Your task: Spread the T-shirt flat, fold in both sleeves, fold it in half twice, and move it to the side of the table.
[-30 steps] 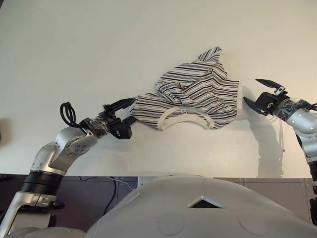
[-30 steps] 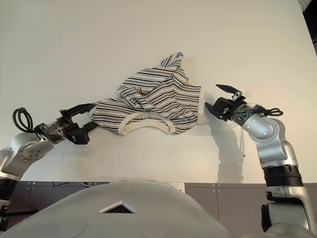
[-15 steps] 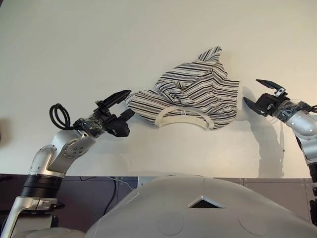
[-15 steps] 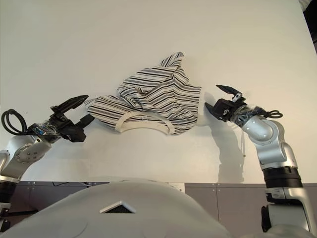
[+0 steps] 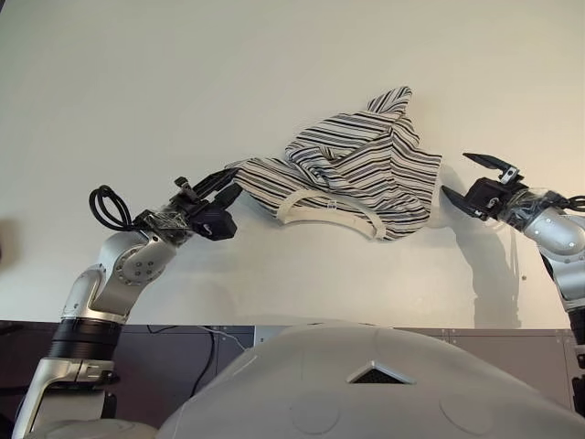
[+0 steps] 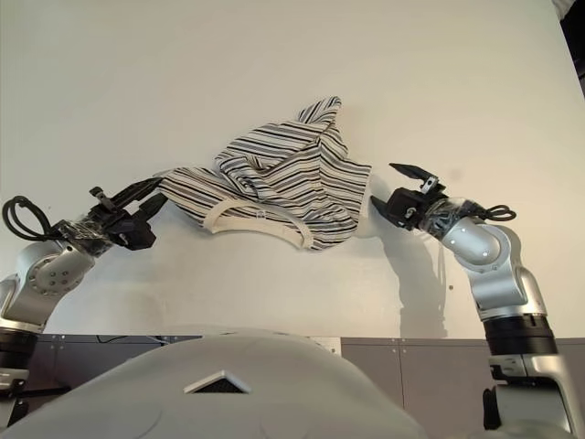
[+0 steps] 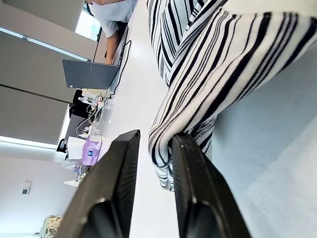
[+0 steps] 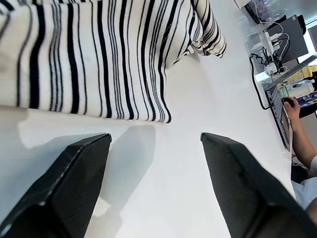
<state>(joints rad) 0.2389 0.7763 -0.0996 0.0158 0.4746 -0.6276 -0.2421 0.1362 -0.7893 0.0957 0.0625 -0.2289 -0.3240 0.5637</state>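
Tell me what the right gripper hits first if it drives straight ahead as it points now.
Most likely the T-shirt: its striped edge lies just ahead of the right gripper, jaws open, across bare table. Height is unclear.

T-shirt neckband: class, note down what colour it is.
Plain cream neckband, against the black-and-white striped T-shirt; best seen in the left eye view.

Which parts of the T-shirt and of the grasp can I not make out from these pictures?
Sleeves and hem of the T-shirt: eye views, its own bunched folds hide them.
Which part of the T-shirt the left hand pinches: left wrist view, the picture edge cuts the cloth off.
Most of the T-shirt beyond the open right hand: right wrist view, cut off by the picture edge.
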